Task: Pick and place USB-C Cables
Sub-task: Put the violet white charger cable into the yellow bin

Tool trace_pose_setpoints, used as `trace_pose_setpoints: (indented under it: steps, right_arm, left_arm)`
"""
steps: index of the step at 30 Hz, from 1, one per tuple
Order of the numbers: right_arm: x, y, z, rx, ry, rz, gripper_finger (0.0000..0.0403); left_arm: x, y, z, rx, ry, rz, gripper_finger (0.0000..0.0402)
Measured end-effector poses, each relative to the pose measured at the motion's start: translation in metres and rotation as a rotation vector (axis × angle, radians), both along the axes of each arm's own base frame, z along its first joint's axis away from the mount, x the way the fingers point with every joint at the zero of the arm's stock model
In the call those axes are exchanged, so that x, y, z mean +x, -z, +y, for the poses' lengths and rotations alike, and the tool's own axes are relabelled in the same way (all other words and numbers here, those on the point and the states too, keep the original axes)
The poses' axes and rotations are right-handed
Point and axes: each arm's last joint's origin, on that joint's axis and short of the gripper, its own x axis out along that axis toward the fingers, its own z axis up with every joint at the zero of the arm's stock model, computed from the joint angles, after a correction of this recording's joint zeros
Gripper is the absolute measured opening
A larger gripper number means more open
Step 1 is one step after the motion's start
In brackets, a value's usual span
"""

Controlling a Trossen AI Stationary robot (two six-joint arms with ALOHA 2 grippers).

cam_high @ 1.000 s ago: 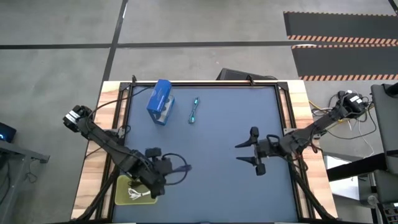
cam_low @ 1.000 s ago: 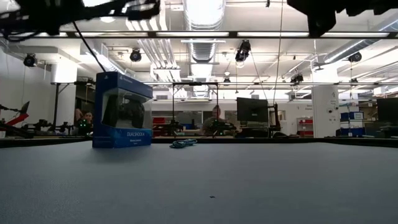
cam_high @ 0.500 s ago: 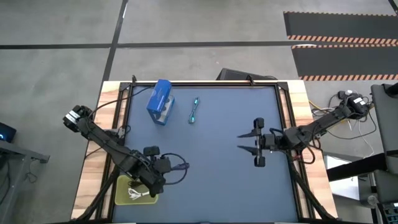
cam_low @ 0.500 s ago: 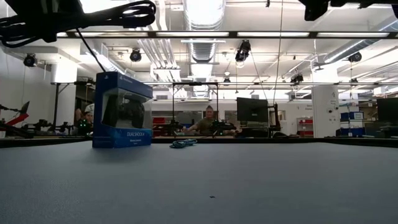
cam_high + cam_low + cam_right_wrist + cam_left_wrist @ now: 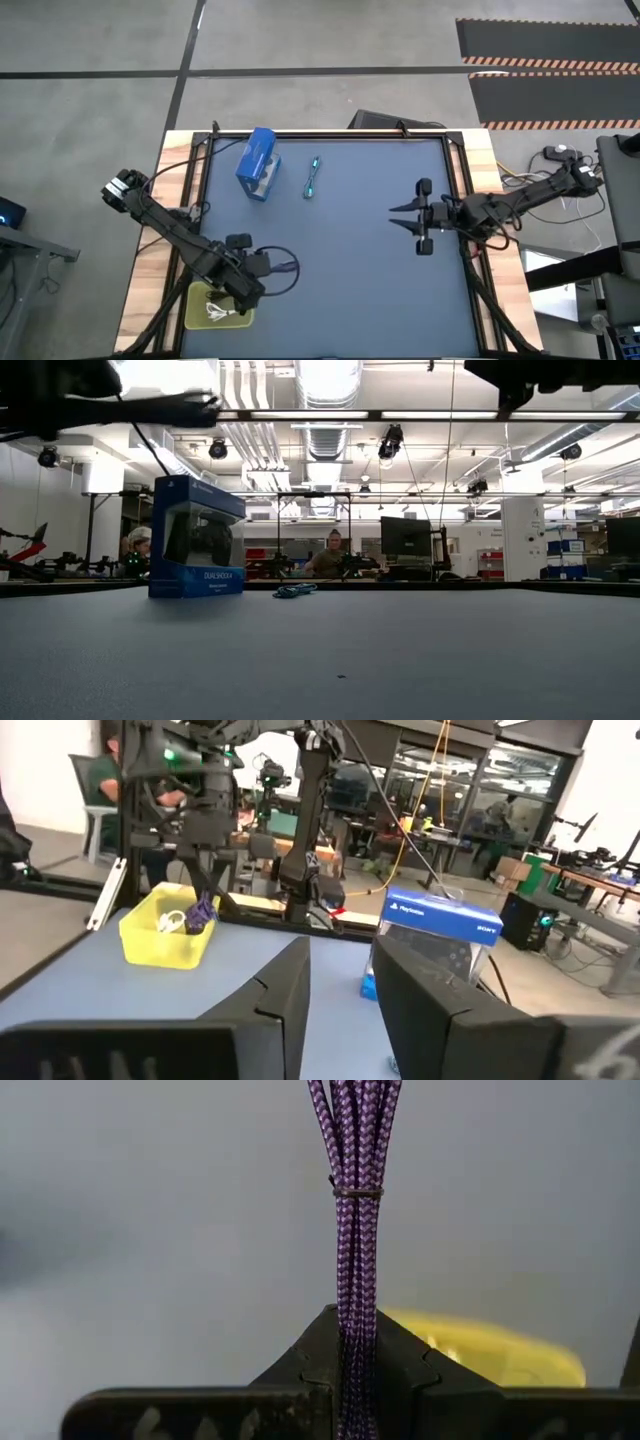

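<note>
At the near left corner of the desk [image 5: 340,290], the left hand [image 5: 262,268] is clamped on the purple USB-C cable [image 5: 357,1200], its fingers [image 5: 300,1365] pressed together around the bundled strands, which stick out forward past a thin tie. The hand hangs just beside the yellow bin [image 5: 213,307], which sits at the desk's front left edge and holds a white USB-C cable [image 5: 217,311]. From the right wrist view the purple cable dangles right over the bin's rim. Farther along, on the right side of the desk, the right hand [image 5: 408,216] hovers with its fingers spread apart, gripping nothing. Toward the far edge lies the teal USB-C cable [image 5: 313,177], just beside the blue PlayStation controller box [image 5: 257,163].
</note>
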Motion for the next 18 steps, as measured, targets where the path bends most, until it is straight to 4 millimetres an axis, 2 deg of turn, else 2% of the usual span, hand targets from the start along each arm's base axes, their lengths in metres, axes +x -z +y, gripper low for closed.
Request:
trace_pose_setpoints:
  steps: [10,13,18]
  right_arm:
    - [-0.011,0.024,-0.004,0.028,0.000,0.031,0.0095]
    - [-0.012,0.030,-0.004,0.038,0.000,0.047,0.0094]
    - [-0.013,0.031,-0.004,0.033,0.001,0.043,0.0091]
  left_arm:
    - [-0.026,0.004,0.012,0.047,0.046,0.329,0.0017]
    - [-0.028,0.007,0.009,0.038,0.136,0.356,0.0012]
    - [-0.031,0.006,-0.004,-0.010,0.179,0.342,0.0011]
